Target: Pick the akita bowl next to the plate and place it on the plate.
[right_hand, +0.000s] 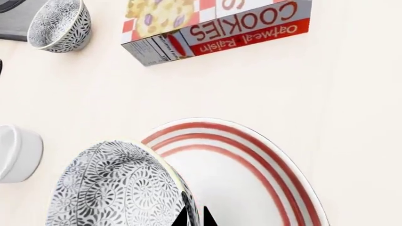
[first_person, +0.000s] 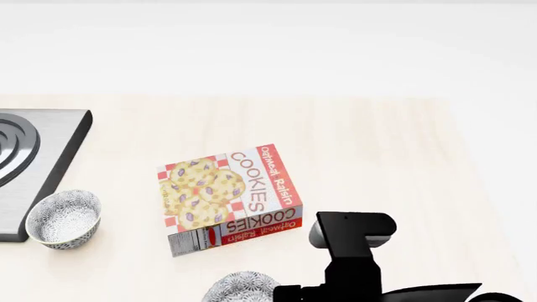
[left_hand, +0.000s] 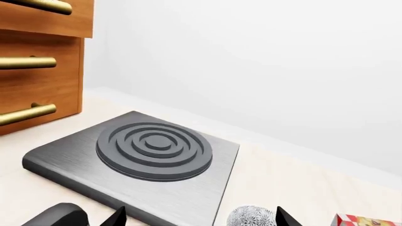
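Observation:
My right gripper [right_hand: 195, 219] is shut on the rim of the akita bowl [right_hand: 119, 188], a small speckled grey-black-and-white bowl. The bowl hangs tilted and overlaps the left rim of the plate [right_hand: 251, 165], a large white plate with red rings. In the head view only the top of this bowl [first_person: 243, 288] shows at the lower edge, beside my right arm [first_person: 353, 248]; the plate is out of that view. My left gripper [left_hand: 201, 219] is open, its fingertips [left_hand: 116, 217] far apart, near the stove.
A second identical speckled bowl [first_person: 63, 219] stands by the grey stove plate [first_person: 50, 157], low between my left fingers in the left wrist view. A cookie box [first_person: 231, 196] lies mid-counter. A white cup [right_hand: 16, 153] sits beside the held bowl. Wooden drawers [left_hand: 37, 61] stand by the stove.

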